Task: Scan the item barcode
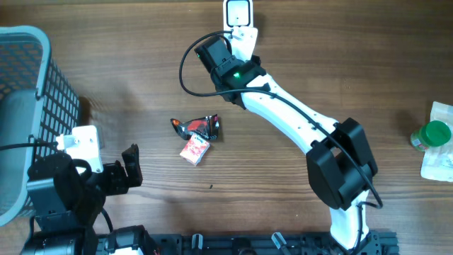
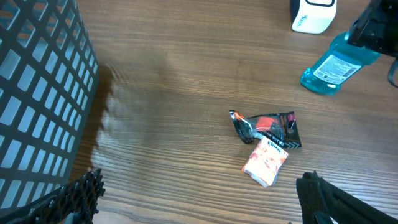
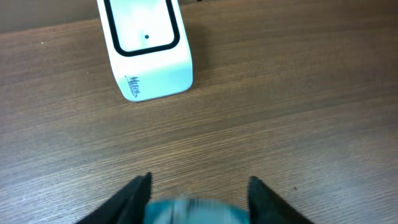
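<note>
Straddling blue bottle (image 2: 336, 65), right hand (image 3: 199, 186) hangs near edge of scanner (image 3: 146, 46).

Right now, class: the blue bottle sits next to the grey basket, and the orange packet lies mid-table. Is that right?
No. The blue bottle sits next to the white scanner, not the grey basket; the left wrist view shows it. The orange packet does lie mid-table.
</note>
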`<state>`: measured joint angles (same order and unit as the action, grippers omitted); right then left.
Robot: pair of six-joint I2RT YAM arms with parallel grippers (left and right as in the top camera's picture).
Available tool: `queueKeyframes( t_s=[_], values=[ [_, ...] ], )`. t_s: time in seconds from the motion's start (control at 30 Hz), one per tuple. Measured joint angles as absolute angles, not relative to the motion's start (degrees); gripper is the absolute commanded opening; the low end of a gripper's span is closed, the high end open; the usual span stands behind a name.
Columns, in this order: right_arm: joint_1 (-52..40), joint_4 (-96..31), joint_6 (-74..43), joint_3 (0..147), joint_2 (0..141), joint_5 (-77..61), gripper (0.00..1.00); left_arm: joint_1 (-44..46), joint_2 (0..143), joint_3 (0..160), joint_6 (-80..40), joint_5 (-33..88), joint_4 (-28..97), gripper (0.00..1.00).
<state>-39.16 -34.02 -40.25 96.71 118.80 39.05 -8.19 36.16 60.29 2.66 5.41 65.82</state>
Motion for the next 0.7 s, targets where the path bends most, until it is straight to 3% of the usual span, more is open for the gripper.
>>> queueKeyframes(
  t_s=[0.1,0.17,0.33,0.6,0.7],
  values=[
    [-39.2,-34.3,-40.3,96.7,119.0,38.7,0.57,-8.2,36.2,60.3,2.7,5.4,65.8,1.0],
    [-39.2,-34.6,-40.3,96.7,119.0,38.4,0.66,-8.2,36.2,60.3,2.7,5.4,65.8,1.0],
    [-39.2,-34.7,-39.2,96.7,119.0,37.7,0.99,-8.2,36.2,60.3,2.7,5.4,65.8,1.0],
    [-39.2,-44.2,-36.6,101.6,118.2,34.5,1.0,-8.2,36.2,60.3,2.7,5.4,65.8,1.0],
    [-38.5,-53.3,-35.8,108.9,114.2,21.2,1.0,-8.2,36.2,60.3,2.7,5.4,65.8,1.0]
  ],
)
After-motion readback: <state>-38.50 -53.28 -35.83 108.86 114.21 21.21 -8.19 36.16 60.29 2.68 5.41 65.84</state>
